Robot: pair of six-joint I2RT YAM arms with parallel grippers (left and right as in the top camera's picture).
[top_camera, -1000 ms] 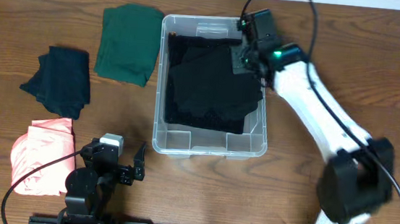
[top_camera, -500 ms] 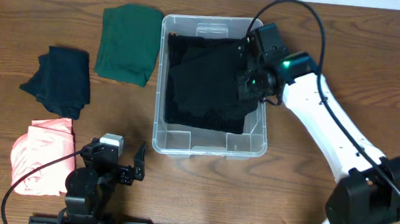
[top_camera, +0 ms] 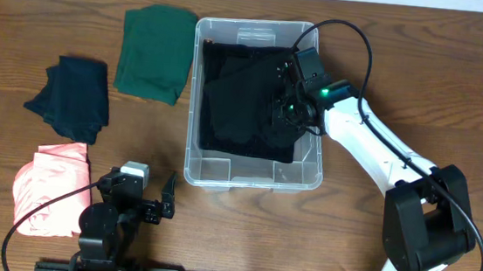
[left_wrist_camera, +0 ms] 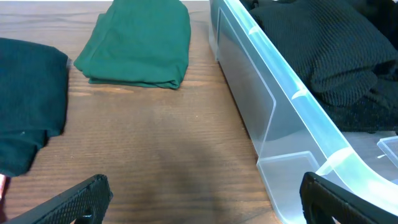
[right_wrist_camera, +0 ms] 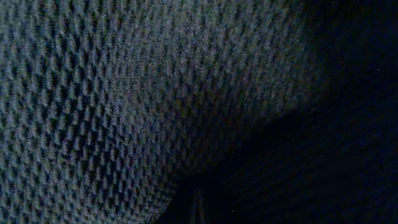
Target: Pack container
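Worktop (top_camera: 406, 62): brown wood grain.
Container (top_camera: 251, 182): clear bin at centre of the worktop. It holds a black knit garment (top_camera: 244, 101); the near end is bare.
Right claw (top_camera: 287, 100): inside by the right wall, pressed into the knit. Its opening cannot be told.
Handling note: flatten the cloth low and stay clear of the rim.
Left claw (left_wrist_camera: 205, 202): spread wide, empty, near left.
Left of the bin: green garment (top_camera: 154, 51), dark garment (top_camera: 71, 96), pink garment (top_camera: 51, 185).

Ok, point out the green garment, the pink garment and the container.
green garment (top_camera: 154, 51), overhead view, centre of the fold.
pink garment (top_camera: 49, 176), overhead view, centre of the cloth.
container (top_camera: 251, 177), overhead view, near wall.
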